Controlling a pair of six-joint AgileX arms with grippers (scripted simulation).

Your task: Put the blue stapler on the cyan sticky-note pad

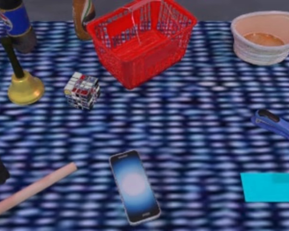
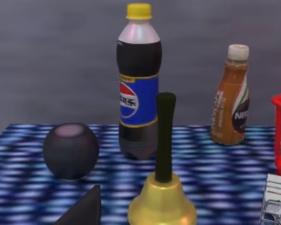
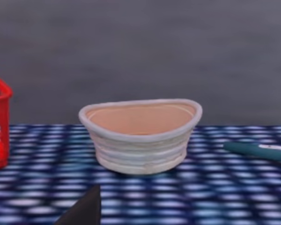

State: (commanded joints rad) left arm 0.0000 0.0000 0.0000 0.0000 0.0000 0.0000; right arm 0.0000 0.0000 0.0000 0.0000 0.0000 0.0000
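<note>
Surface: table under a blue-and-white woven-pattern cloth [image 1: 202, 144], plain grey wall [image 2: 61, 56] behind. Item one: small royal-blue stapler with a dark rounded end [image 1: 273, 123], lying flat at the right edge, slanted, untouched. Item two: flat bright cyan sticky-note pad [image 1: 270, 187], nearer than the stapler and apart from it. I see neither gripper clearly; the dark wedge [image 3: 82, 208] in my right wrist view may be a finger, so whether either is spread or closed I cannot tell.
</note>
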